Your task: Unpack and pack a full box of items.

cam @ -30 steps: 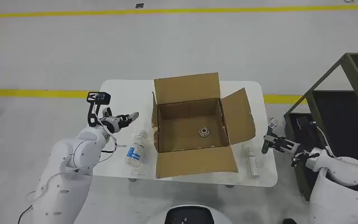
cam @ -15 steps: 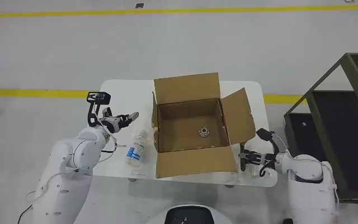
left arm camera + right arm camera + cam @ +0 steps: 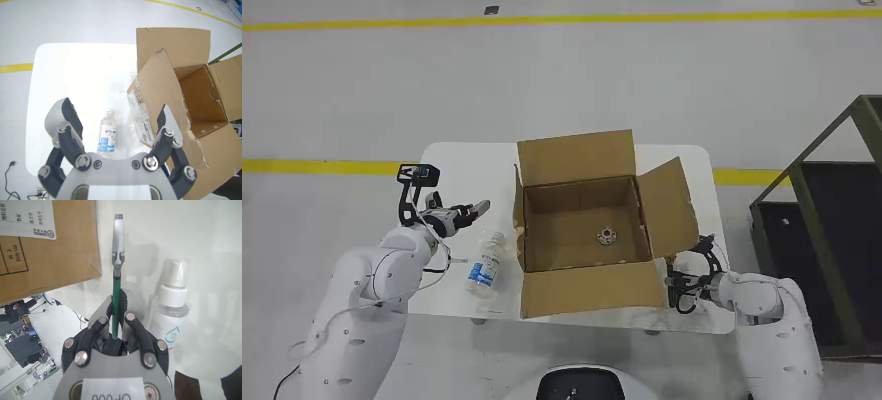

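**Entry: unpacking, right side of box**

- Brown cardboard box (image 3: 577, 158), one, flaps spread open, standing mid-way on the white table (image 3: 452, 170).
- Right gripper (image 3: 116, 305), one. It is clamped tight on the shaft of a slim green-handled tool with a flat grey metal head (image 3: 118, 234), low over the table just off the box's right front corner.
- Clear plastic spray bottle with white nozzle and see-through cap (image 3: 174, 306), one. It lies on the table just beside the held tool, on the side away from the box.
- Left gripper (image 3: 472, 211), one, fingers spread wide and holding nothing, above the table left of the box.
- Clear capped bottle with blue-and-white label (image 3: 107, 136), one, lying on its side near the box's left wall.
- Small round metal part (image 3: 606, 236), one, on the box floor.

**Handling note (judgement):** The step looks like laying the tool down outside the box.
- Lower it until the shaft rests flat before letting go.
- Keep the grey head clear of the overhanging flap.
- Avoid nudging the spray bottle, which would likely roll.

**Tally:** bottles two, tool one, metal part one, box one.
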### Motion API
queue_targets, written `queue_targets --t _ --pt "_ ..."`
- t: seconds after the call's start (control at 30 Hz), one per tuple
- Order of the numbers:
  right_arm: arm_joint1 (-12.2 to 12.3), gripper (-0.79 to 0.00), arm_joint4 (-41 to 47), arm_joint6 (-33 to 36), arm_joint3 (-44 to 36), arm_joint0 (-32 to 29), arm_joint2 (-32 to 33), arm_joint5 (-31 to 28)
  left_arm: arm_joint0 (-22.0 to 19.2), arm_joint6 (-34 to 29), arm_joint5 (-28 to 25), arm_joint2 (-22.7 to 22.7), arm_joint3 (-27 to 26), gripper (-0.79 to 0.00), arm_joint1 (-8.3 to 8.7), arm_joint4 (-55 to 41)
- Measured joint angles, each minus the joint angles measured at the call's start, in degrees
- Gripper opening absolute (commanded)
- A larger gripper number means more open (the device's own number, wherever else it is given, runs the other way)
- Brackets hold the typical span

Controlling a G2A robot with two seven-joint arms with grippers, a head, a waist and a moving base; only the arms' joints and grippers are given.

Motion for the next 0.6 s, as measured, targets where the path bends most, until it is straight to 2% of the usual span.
queue_targets --t 0.03,0.13,0.17,0.2,0.23,0.43,0.57,0.6 --pt "0.07 -0.222 -0.06 -0.25 0.03 0.04 -0.20 0.25 0.00 0.00 0.00 0.00 0.00 0.000 0.00 0.00" --pt "0.36 -0.182 -0.73 -0.94 0.00 0.08 -0.85 0.78 0.00 0.00 0.00 0.00 0.00 0.000 0.00 0.00" --pt "0.46 -0.077 -0.53 -1.10 -0.09 0.11 -1.02 0.95 0.00 0.00 0.00 0.00 0.00 0.000 0.00 0.00" --pt "0.55 -0.025 -0.36 -1.22 -0.20 0.13 -1.07 1.10 0.00 0.00 0.00 0.00 0.00 0.000 0.00 0.00" --pt "0.65 0.000 -0.28 -1.34 -0.37 0.15 -1.08 1.28 0.00 0.00 0.00 0.00 0.00 0.000 0.00 0.00" --pt "1.33 0.000 1.43 -2.28 -3.17 0.07 -0.11 2.76 0.00 0.00 0.00 0.00 0.00 0.000 0.00 0.00" --pt "1.99 0.000 5.88 -2.90 -8.00 0.32 3.78 5.34 0.00 0.00 0.00 0.00 0.00 0.000 0.00 0.00" --pt "2.16 -0.022 6.76 -3.16 -9.34 0.46 4.96 6.10 0.00 0.00 0.00 0.00 0.00 0.000 0.00 0.00"
